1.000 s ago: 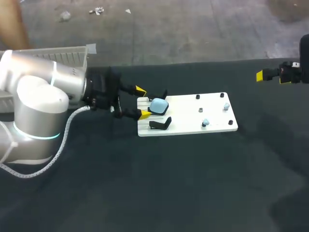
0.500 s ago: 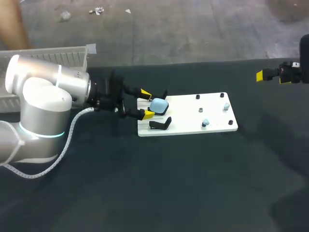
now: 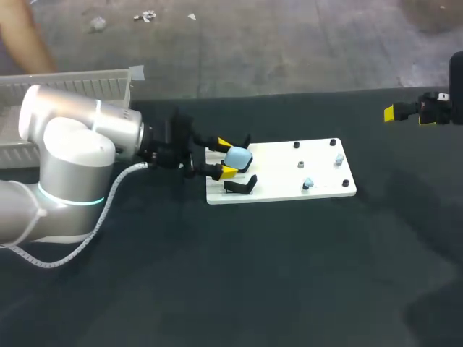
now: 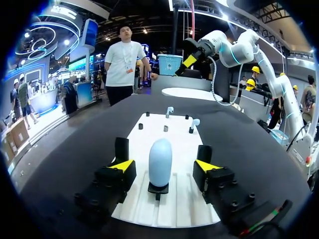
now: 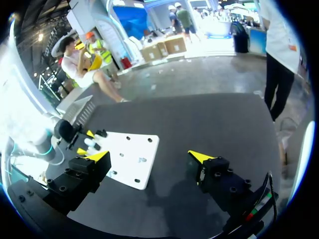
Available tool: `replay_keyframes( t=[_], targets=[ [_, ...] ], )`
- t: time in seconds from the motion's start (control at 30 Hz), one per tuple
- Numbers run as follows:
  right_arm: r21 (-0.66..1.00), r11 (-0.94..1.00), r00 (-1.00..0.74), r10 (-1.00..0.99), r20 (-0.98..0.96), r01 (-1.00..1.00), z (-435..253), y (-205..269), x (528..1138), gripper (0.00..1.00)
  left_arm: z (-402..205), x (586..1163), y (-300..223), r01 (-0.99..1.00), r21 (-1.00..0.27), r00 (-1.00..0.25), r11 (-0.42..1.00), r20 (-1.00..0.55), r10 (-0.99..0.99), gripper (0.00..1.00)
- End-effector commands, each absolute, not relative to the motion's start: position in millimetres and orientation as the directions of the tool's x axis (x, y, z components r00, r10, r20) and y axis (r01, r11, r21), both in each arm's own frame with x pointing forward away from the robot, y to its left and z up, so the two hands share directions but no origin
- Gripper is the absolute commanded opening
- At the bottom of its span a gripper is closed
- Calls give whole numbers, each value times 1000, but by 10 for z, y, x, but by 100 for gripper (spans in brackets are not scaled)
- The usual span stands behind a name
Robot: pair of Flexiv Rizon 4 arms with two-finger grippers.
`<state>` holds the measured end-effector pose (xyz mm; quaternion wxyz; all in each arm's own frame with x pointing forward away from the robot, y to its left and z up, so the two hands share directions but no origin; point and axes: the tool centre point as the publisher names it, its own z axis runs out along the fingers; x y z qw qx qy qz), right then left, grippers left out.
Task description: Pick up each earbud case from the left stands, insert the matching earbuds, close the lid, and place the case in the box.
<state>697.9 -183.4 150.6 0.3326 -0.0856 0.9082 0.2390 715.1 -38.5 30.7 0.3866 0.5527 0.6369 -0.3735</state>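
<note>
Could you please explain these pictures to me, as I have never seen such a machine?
This is a robot with two arms at a dark table. One picture looks down from above; the other two come from cameras on the wrists. On the table lies a white board with a blue earbud case on a stand and small earbuds on pegs. A white box sits at the far left. The left gripper is open, the case between its fingers, untouched. The right gripper is open and holds nothing.
</note>
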Motion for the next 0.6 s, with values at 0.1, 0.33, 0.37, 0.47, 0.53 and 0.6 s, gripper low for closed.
replay_keyframes(
  t=[0.1,0.33,0.37,0.47,0.53,0.6],
  targets=[
    [379,870,-764,3,-646,-317,1497,-1837,6987,100,243,7210,-424,994,-53,-89,98,-909,408,69],
    [379,870,-764,3,-646,-317,1497,-1837,6987,100,231,7211,-459,994,-58,-90,91,-909,407,70],
    [379,870,-764,3,-646,-317,1497,-1837,6987,100,228,7210,-464,994,-59,-90,89,-909,408,69],
    [379,870,-764,3,-646,-317,1497,-1837,6987,100,216,7213,-472,994,-61,-91,86,-908,408,64],
    [379,870,-764,3,-646,-317,1497,-1837,6987,100,210,7217,-475,994,-63,-92,85,-909,407,63],
    [379,870,-764,3,-646,-317,1497,-1837,6987,100,204,7219,-480,994,-66,-94,83,-909,406,61]
  ],
)
